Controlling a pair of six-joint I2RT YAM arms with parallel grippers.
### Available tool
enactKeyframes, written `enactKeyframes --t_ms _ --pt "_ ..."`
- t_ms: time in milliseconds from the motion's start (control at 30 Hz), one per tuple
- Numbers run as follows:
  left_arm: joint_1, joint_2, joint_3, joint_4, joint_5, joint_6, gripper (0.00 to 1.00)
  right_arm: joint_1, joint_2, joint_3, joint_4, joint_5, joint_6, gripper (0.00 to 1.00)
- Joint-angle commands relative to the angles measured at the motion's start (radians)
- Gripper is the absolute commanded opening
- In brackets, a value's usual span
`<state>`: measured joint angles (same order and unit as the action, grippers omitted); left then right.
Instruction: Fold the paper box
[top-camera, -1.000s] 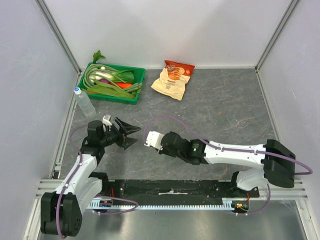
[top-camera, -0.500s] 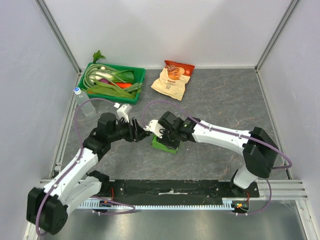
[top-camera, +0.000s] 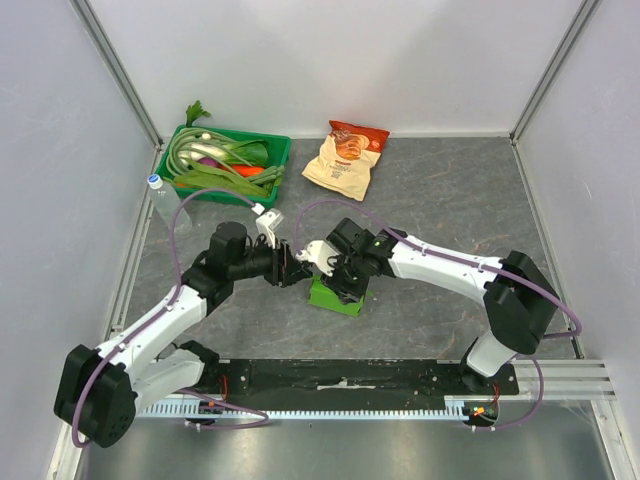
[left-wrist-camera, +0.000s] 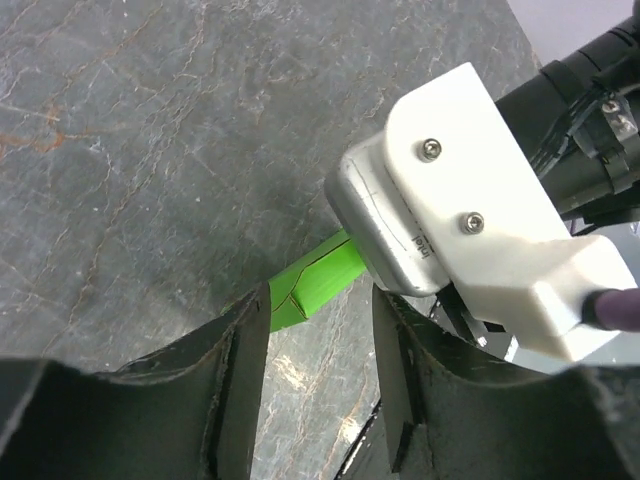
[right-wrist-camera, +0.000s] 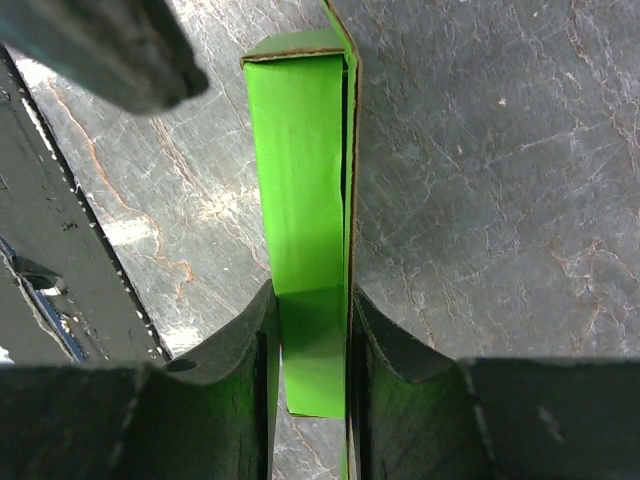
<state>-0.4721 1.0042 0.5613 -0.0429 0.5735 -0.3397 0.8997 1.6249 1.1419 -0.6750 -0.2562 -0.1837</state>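
Note:
The paper box is bright lime-green and sits on the dark stone-look table at the centre. My right gripper comes down on it from above. In the right wrist view the paper box stands on edge between the two black fingers, and the right gripper is shut on it. My left gripper sits just left of it, open. In the left wrist view the left gripper has only table between its jaws. A creased corner of the paper box lies just ahead, by the left fingertip.
A dark green tray of vegetables stands at the back left, with a beige-and-red snack bag to its right. A clear water bottle lies by the left wall. The right arm's white camera housing hangs close in front of the left gripper.
The left arm has reached right toward the box and its jaws have narrowed. The right arm has turned almost on the spot, and the green box has come into view under its gripper.

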Motion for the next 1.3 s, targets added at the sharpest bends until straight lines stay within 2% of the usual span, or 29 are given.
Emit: enactKeyframes --t_ms 0,267,433,500,800,1033,1267 --pt "-0.003 0.016 0.026 0.057 0.059 0.103 0.5 -0.018 -0.028 0.012 -0.011 -0.057 -0.019 0.32" --pt "-0.017 0.117 0.101 -0.034 0.097 0.2 0.46 -0.03 -0.031 0.013 -0.012 -0.078 -0.016 0.31" --pt "-0.023 0.128 0.094 -0.003 0.069 0.196 0.45 -0.033 -0.033 0.015 -0.011 -0.092 -0.016 0.3" --pt "-0.03 0.14 0.101 0.0 0.071 0.192 0.41 -0.031 -0.033 0.016 -0.012 -0.094 -0.017 0.3" --pt "-0.068 0.169 0.118 -0.048 0.025 0.214 0.36 -0.033 -0.033 0.027 -0.011 -0.087 -0.016 0.29" --pt "-0.091 0.172 0.132 -0.06 -0.021 0.219 0.25 -0.031 -0.03 0.03 -0.006 -0.094 -0.013 0.27" --pt "-0.112 0.172 0.13 -0.063 -0.06 0.209 0.2 -0.031 -0.028 0.027 0.009 -0.089 -0.005 0.27"
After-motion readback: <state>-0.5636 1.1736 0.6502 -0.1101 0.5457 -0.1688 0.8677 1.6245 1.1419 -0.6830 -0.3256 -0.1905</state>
